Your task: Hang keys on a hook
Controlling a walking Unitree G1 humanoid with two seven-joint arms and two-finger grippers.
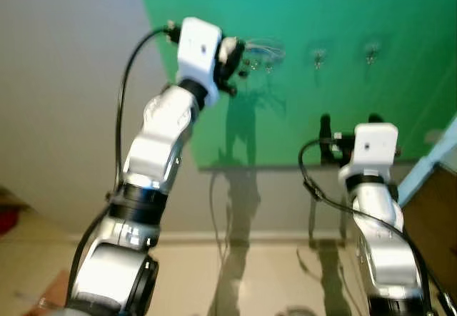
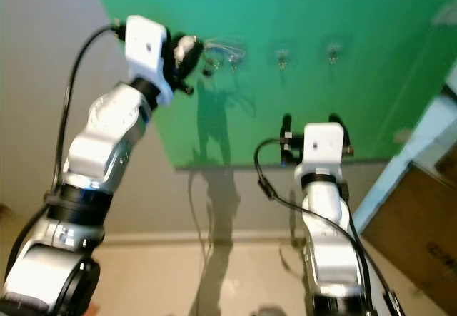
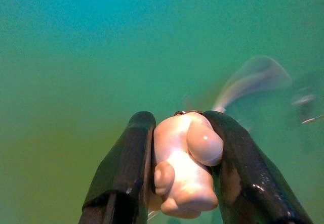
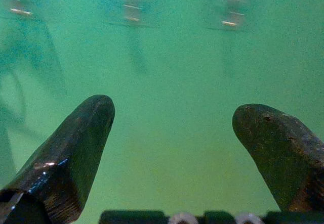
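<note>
While pinched on pink keychain charm [image 3: 185, 168], left tool [image 3: 179, 148] up at green board [image 1: 321, 102], beside leftmost hook [image 1: 251, 63]. Slide key ring onto hook slowly, then release. Right tool [image 4: 172, 148] spread, idle.

Ahead, upright: green board [image 1: 321, 102], fixed on wall [image 1: 64, 95], covering its right part. Across upper board, a row of hooks: left hook [image 1: 265, 51], middle hook [image 1: 318, 56] to its right, right hook [image 1: 370, 51] further right, well apart from each other. At 11 o'clock, raised against board: left gripper [image 1: 232, 63], just left of left hook, clamped on keychain figure [image 3: 185, 166], keys [image 1: 251, 65] dangling between gripper and left hook. At 2 o'clock, lower: right gripper [image 1: 348, 125], fingers apart, below middle and right hooks, near board. Below wall: floor [image 1: 271, 273]. At 3 o'clock, beside board's right edge: door frame [image 1: 432, 162].
</note>
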